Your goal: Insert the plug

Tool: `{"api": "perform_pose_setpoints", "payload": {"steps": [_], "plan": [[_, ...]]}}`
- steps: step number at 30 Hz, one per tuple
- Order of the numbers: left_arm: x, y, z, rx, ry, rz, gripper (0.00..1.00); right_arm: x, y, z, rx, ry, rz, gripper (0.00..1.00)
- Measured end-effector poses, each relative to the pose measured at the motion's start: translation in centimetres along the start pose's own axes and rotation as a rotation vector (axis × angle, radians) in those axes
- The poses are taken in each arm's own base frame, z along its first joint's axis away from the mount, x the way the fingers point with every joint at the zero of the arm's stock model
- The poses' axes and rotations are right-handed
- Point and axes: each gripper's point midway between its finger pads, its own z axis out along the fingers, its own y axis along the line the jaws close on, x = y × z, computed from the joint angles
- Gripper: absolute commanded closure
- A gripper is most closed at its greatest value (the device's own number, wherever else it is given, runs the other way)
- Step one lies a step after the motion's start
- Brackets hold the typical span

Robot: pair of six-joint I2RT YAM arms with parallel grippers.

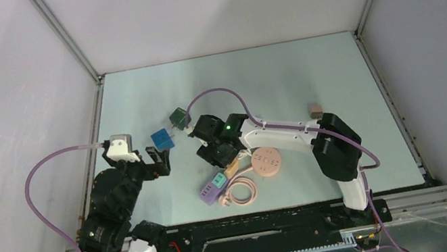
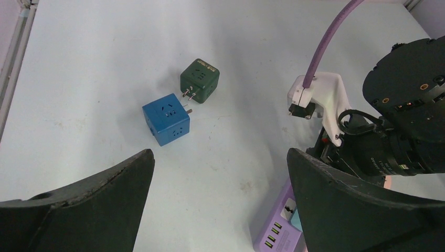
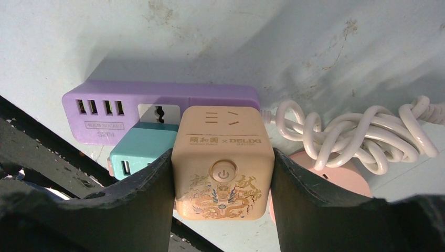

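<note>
**Crooked seating risk**

The peach cube plug (image 3: 223,160) is gripped by the right claw (image 3: 220,176) over the purple strip (image 3: 105,102). With pins misaligned, the unheld strip could be shoved; the left claw (image 2: 220,157) is held open, away from it.

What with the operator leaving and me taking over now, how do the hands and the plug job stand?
Left hand: open, empty, facing the blue cube and green cube.
Right hand: shut on the peach cube plug, at the purple power strip, beside a teal adapter.
Done: plug grasped and brought to the strip.
Left: whether its pins are seated cannot be seen; probably press it home, then release.
</note>
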Motion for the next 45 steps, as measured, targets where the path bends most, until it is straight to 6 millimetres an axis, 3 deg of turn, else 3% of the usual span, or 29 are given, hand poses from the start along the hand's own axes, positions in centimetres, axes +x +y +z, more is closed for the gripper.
{"api": "perform_pose_setpoints", "payload": {"steps": [24, 45], "plan": [[0.1, -0.1, 0.1, 0.002, 0.005, 0.001, 0.00, -0.1, 0.1, 1.3, -0.004, -0.026, 0.011, 1.00], [0.1, -0.2, 0.1, 0.009, 0.007, 0.001, 0.00, 0.1, 0.3, 1.4, 0.035, -0.159, 0.049, 1.00]]}}
